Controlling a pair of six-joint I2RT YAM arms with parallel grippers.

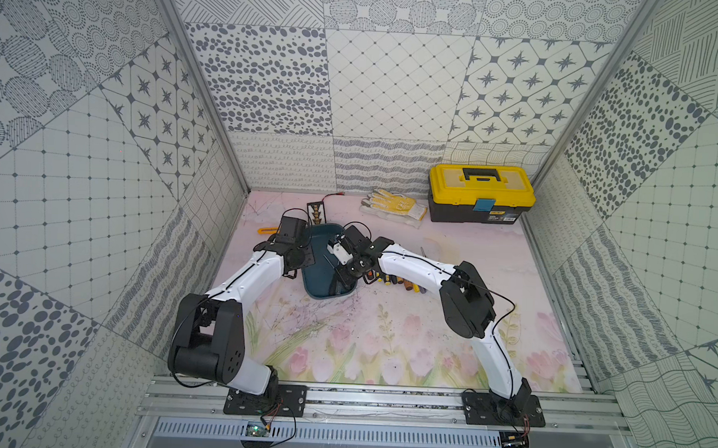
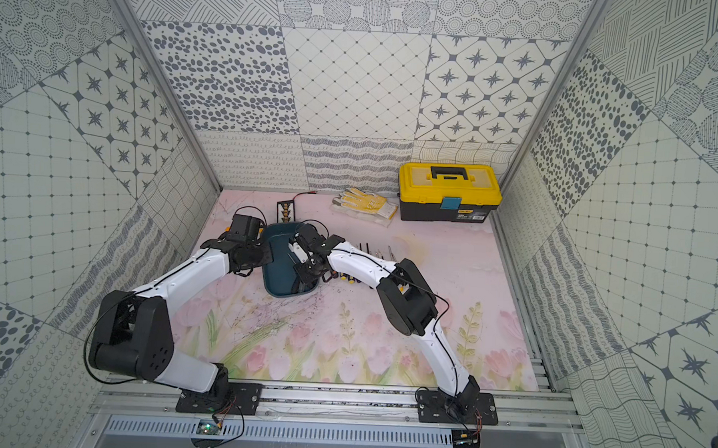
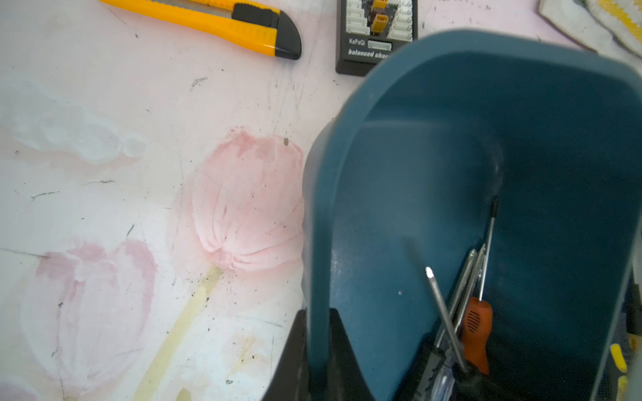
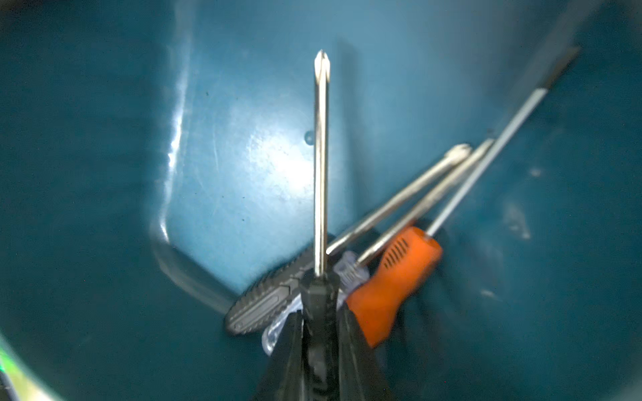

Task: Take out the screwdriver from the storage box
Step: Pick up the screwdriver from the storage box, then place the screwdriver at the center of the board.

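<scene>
The dark teal storage box (image 1: pixel 320 288) (image 2: pixel 280 282) lies on the mat between my two arms. My left gripper (image 3: pixel 319 324) is shut on its side rim (image 3: pixel 323 208), one finger outside the wall and one inside. My right gripper (image 4: pixel 321 324) reaches into the box (image 4: pixel 104 173) and is shut on the black handle of a screwdriver (image 4: pixel 321 156), whose steel shaft points straight ahead; the same shaft (image 3: pixel 444 312) shows in the left wrist view. Under it lie an orange-handled (image 4: pixel 392 284), a grey-handled (image 4: pixel 264 302) and a clear-handled screwdriver.
Several screwdrivers (image 1: pixel 400 283) lie in a row on the mat right of the box, partly under my right arm. A yellow utility knife (image 3: pixel 208 21) and a black charger board (image 3: pixel 375 38) lie beyond the box. Gloves (image 1: pixel 393 205) and a yellow-lidded toolbox (image 1: pixel 481 193) sit at the back.
</scene>
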